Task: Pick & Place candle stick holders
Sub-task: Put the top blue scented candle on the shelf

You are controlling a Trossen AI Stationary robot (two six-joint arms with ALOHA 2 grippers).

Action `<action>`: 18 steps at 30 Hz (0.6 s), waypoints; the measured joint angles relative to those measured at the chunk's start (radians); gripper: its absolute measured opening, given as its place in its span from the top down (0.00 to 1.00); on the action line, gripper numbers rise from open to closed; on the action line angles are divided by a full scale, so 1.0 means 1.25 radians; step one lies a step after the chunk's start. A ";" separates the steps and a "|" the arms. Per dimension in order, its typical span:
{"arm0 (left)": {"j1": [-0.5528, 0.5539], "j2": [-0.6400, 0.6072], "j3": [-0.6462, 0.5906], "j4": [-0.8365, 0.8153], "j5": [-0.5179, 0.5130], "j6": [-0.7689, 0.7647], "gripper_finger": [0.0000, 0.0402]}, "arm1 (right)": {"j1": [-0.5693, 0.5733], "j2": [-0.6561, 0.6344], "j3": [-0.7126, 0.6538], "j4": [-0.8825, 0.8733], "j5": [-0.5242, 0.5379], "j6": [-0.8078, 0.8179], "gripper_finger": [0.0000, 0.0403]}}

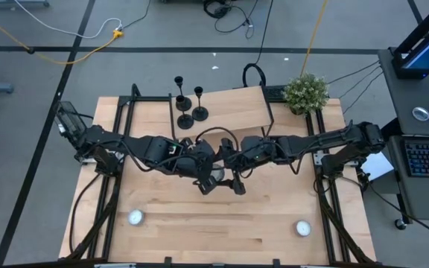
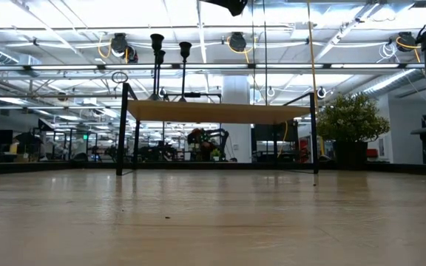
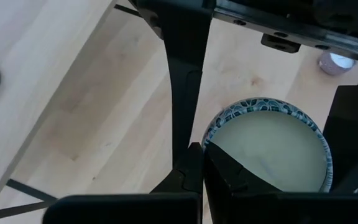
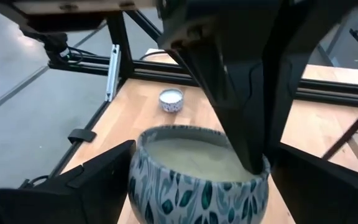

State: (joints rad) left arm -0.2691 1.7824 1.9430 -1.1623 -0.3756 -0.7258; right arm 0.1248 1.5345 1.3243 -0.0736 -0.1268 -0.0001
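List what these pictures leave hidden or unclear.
- High view: the arms cover most of the leaf-patterned ceramic candle bowl.
- Left wrist view: the shut left claw hides with its own fingers whether it pinches the bowl's rim.
- Right wrist view: the picture's bottom edge cuts off the bowl's base.
- Low view: the bowl does not show, and the three black metal candlesticks overlap one another.

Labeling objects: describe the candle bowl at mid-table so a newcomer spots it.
Start at the wooden table; both arms meet at its middle. There the left end effector pinches the rim of a wax-filled bowl candle. Unlike the two small white tealights nearer the front, it is larger, with a blue-green leaf pattern.
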 joint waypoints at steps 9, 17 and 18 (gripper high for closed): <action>0.000 0.000 0.000 -0.005 -0.012 -0.001 1.00 | -0.007 0.001 0.000 -0.015 -0.003 0.015 0.14; 0.000 0.000 0.000 -0.006 -0.015 -0.001 1.00 | -0.008 0.001 0.000 -0.016 -0.006 0.025 0.14; 0.000 0.000 0.000 -0.006 -0.015 -0.001 1.00 | -0.008 0.001 0.000 -0.016 -0.007 0.025 0.14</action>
State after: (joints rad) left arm -0.2687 1.7821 1.9430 -1.1694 -0.3943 -0.7269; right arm 0.1143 1.5352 1.3239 -0.0940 -0.1358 0.0313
